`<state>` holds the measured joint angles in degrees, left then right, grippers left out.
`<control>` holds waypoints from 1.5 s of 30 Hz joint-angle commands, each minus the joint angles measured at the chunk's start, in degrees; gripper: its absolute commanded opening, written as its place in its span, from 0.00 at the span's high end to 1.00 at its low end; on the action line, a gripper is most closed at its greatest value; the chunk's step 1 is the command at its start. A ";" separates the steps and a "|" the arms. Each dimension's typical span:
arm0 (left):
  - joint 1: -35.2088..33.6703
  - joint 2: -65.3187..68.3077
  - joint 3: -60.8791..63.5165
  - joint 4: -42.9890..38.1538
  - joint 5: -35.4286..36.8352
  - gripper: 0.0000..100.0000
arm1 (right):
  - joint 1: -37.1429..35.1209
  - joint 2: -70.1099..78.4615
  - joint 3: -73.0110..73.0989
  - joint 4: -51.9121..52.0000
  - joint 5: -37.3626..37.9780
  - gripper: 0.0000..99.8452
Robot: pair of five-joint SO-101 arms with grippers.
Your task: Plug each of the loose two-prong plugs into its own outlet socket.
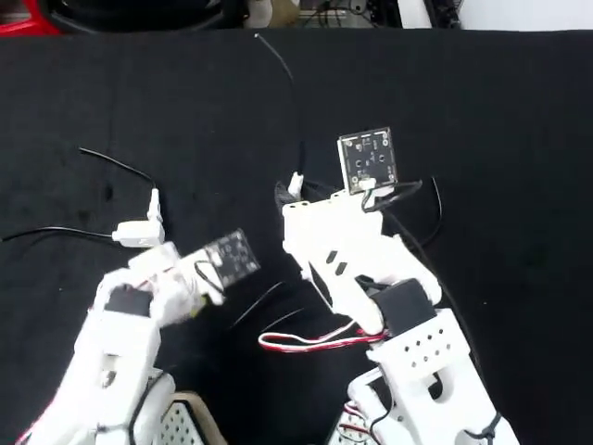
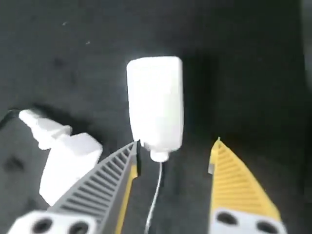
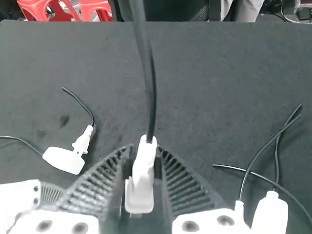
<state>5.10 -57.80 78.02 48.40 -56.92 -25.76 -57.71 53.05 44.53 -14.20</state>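
Table: black cloth, open room beyond arms, far edge well off.
Right gripper: clamped on plug, cord sticking up and ahead above cloth.
Left gripper: part open, white body on cloth just ahead of fingertips. Plug or socket, cannot tell. One finger touching its cord end, nothing held.
Smaller white piece just beside.
Plug likely light, hard, smooth: take by flat sides, not cord.
Thin cords springy, may snag.

Matt black tablecloth, fine-grained in texture. Smooth white plastic for the plug, smooth dark sheath on its cord; ribbed dark plastic fingers either side.
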 commanded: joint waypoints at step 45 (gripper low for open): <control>2.51 -46.77 0.13 7.74 44.92 0.76 | -19.25 -1.98 25.63 -41.58 -5.63 0.99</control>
<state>7.47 -104.04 79.52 59.65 -11.56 -42.81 -58.42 81.19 -1.01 -19.56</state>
